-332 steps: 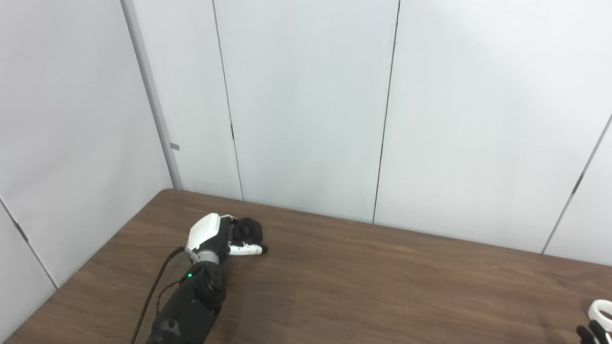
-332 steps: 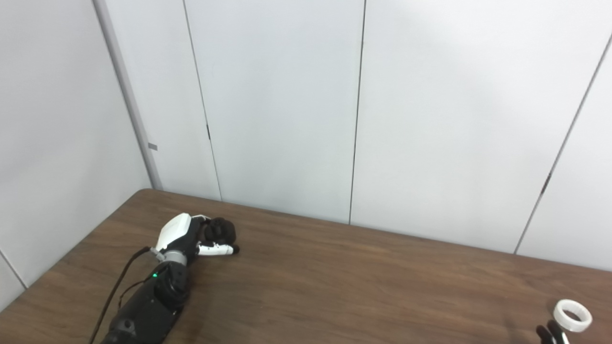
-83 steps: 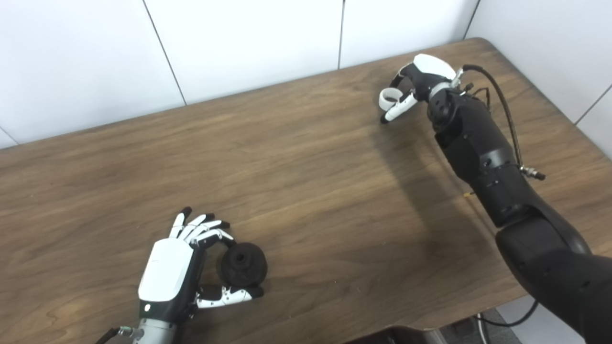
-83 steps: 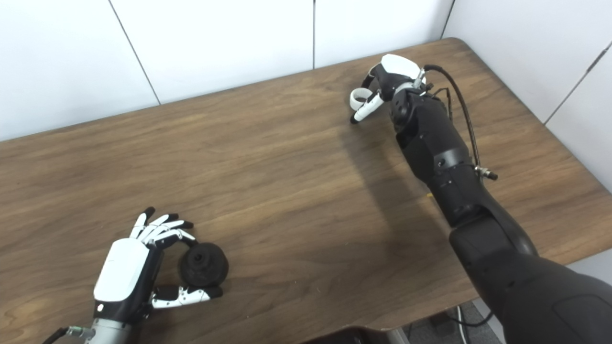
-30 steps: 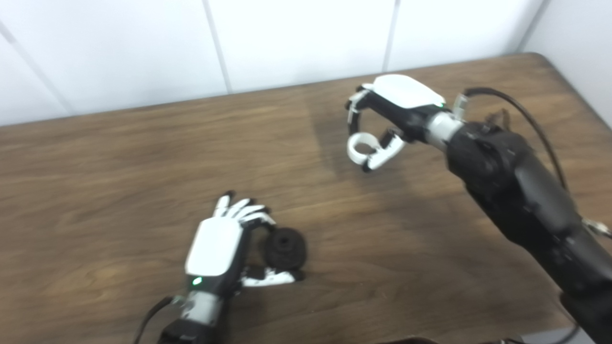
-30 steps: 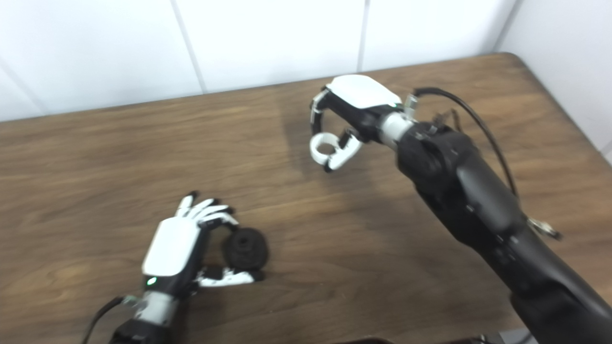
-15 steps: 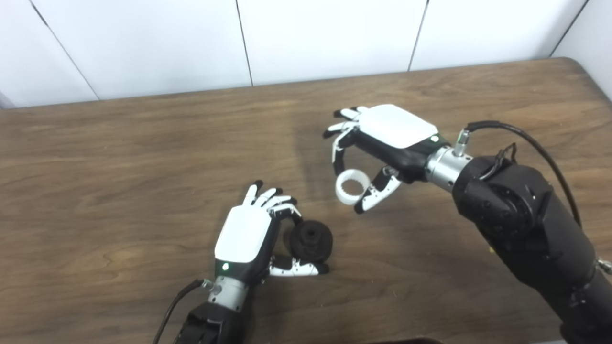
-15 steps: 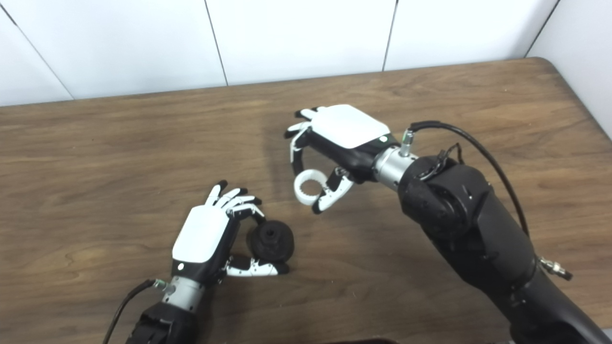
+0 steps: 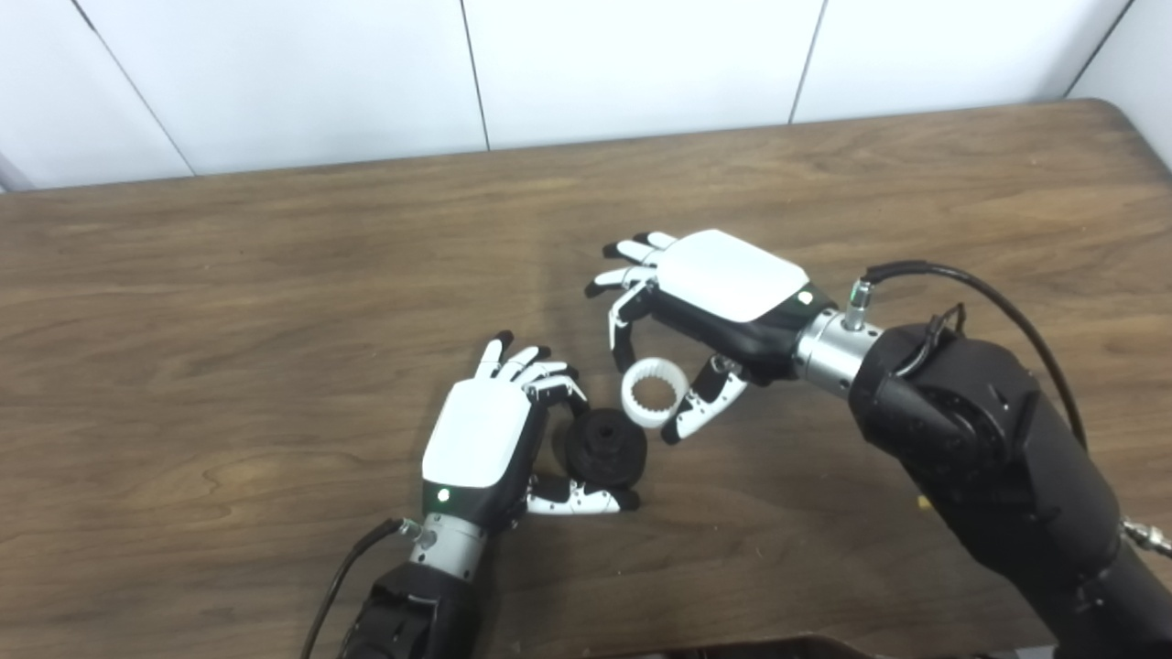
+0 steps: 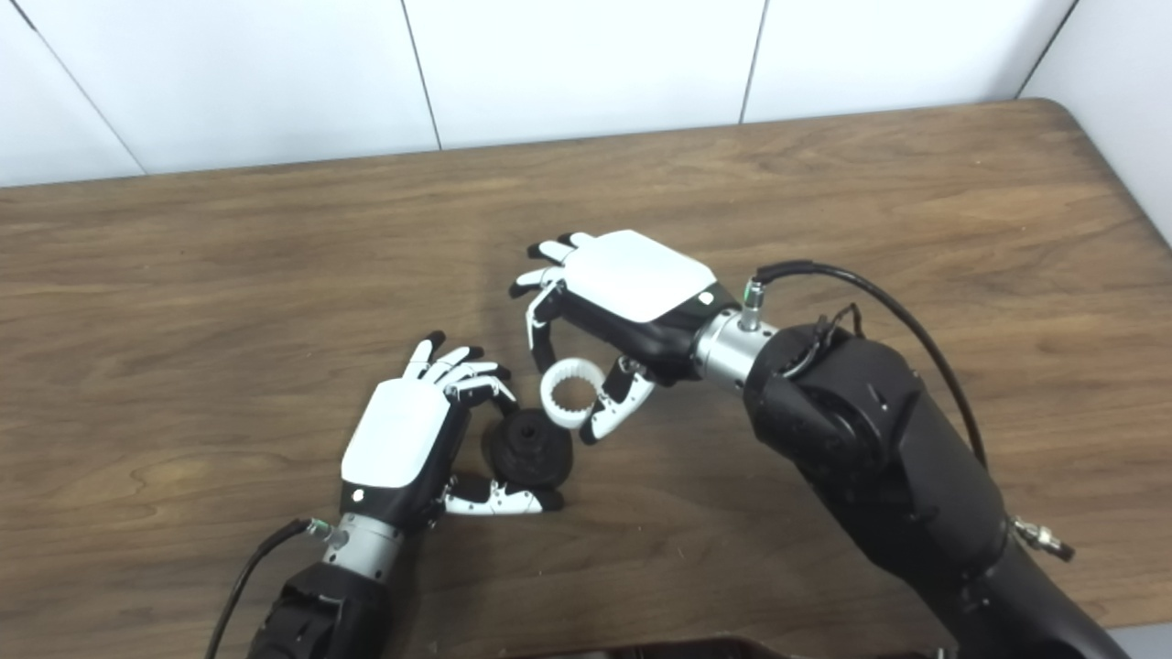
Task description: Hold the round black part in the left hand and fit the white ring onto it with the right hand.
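The right hand (image 9: 710, 307) pinches the white ring (image 9: 654, 393) between a curled finger and the thumb, its other fingers fanned out above, and holds it just beside the black part (image 9: 605, 447), up and to the right of it and seemingly close to touching. The left hand (image 9: 485, 439) grips that part between fingertips and thumb low over the bench (image 9: 229, 275), with the part's holed face turned upward (whether it rests on the wood cannot be told).

The ring is not yet on. To seat it well, the right hand would likely need to bring the ring's toothed bore squarely over the part's raised hub, level it so both faces run parallel, then press straight down rather than at a slant. The left hand's grip ought to stay firm, since a push from the side could roll the round part out of its fingers.

The right arm reaches in from the lower right, wrist bent so the white back of the hand faces up. The left forearm comes up from the bottom edge, its hand also back-up.
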Tool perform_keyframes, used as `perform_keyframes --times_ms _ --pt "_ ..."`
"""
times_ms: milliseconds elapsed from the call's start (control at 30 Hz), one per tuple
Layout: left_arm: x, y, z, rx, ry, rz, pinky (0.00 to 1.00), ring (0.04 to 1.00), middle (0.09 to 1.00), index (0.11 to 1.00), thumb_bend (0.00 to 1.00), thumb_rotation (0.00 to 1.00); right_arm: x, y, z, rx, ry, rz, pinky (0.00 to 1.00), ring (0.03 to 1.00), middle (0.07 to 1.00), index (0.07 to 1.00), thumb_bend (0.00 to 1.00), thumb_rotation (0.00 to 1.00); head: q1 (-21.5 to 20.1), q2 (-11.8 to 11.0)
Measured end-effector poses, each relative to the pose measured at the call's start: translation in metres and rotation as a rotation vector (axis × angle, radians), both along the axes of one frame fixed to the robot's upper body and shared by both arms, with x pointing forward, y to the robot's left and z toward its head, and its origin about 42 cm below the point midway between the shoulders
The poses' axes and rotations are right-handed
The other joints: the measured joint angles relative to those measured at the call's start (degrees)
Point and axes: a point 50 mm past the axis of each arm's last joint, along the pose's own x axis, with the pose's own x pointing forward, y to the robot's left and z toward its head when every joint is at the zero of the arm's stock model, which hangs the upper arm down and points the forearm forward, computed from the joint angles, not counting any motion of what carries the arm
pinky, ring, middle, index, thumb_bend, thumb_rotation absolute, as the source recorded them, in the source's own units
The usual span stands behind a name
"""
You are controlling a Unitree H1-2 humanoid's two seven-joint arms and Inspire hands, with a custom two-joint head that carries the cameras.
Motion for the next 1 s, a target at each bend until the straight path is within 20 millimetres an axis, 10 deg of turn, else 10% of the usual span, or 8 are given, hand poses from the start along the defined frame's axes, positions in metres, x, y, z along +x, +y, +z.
perform_keyframes --times_ms 1000 --pt "0.001 -0.006 0.002 0.007 0.002 -0.001 1.00 0.869 0.770 0.484 0.52 0.06 0.000 0.018 -0.013 0.004 0.008 0.043 0.99 0.988 0.868 0.485 0.52 0.13 0.44 0.70"
